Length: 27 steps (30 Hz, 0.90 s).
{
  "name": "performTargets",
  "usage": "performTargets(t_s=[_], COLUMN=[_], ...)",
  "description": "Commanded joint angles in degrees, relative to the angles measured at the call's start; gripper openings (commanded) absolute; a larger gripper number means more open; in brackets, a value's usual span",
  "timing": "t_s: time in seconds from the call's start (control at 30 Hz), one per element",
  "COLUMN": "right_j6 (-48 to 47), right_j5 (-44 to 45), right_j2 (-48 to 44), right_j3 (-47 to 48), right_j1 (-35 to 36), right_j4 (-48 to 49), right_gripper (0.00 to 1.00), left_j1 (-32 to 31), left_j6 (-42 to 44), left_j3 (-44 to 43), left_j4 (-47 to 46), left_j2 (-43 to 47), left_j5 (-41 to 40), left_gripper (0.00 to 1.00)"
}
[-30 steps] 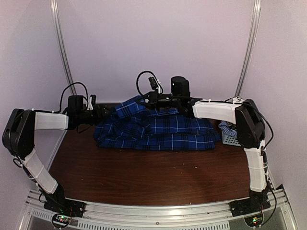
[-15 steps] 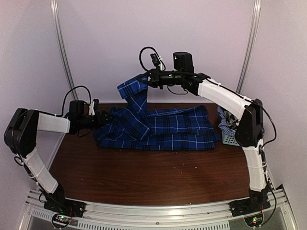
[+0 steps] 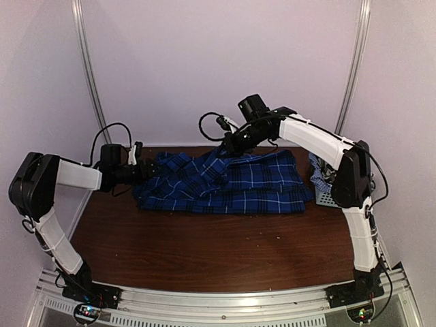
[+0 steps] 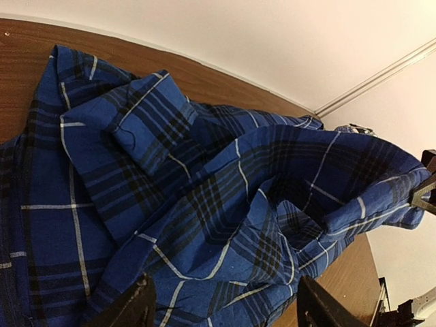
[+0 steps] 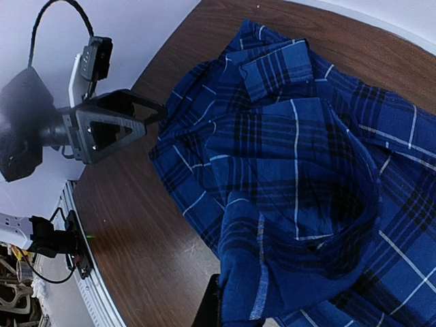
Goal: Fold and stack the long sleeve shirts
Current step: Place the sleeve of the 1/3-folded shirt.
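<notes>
Right gripper [image 3: 226,146] is pinched tight on a fold of the blue plaid shirt [image 3: 238,187], holding it just above the rest, bunched at the tabletop's [image 3: 204,252] back. Left gripper [image 3: 146,170] sits at the shirt's left edge, jaws apart.

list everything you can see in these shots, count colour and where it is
plaid shirt: one, royal blue with black and white lines, rumpled across the far half of the table, one fold lifted at its back edge
basket: one, pale mesh plastic, far right edge of the table beside the shirt
cloth: one bunch, pale blue and white, in the basket; too small to tell what it is
table: one, dark brown wood, near half bare
left gripper: one, black, open, low at the shirt's left edge
right gripper: one, black, shut on the shirt's lifted fold at the back
</notes>
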<state>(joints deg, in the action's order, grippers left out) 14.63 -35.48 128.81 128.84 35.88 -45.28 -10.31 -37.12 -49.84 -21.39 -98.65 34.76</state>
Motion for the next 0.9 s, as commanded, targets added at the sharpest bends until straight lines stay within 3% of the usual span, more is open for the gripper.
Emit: performTargets(t_s=[0.0,0.2,0.6,0.87], right_j6=[-5.94,-6.91,-7.53,-8.56], right_j5=[3.40,13.36,41.42,58.17], right_j2=[-2.89,-6.37,-2.35,0.41], right_j3=[-4.45,-9.45,1.72,5.37], right_j1=[0.23,0.24,2.27,5.09], right_j4=[-5.10,-7.24,-20.90,-20.20], right_gripper=[0.00,0.04,0.00,0.00], left_j1=[-0.78,-1.62,-3.56,-3.67], left_j6=[1.30,2.28,2.50,2.58], left_j3=[0.36,0.49,-0.45,-0.56], left_j4=[-2.74,-2.54,-2.05,-1.08], left_j2=[-0.75,-1.26,-2.85,-2.78], left_j5=[0.38,-0.55,-1.76,-2.82], left_gripper=[0.72,0.72,0.72,0.72])
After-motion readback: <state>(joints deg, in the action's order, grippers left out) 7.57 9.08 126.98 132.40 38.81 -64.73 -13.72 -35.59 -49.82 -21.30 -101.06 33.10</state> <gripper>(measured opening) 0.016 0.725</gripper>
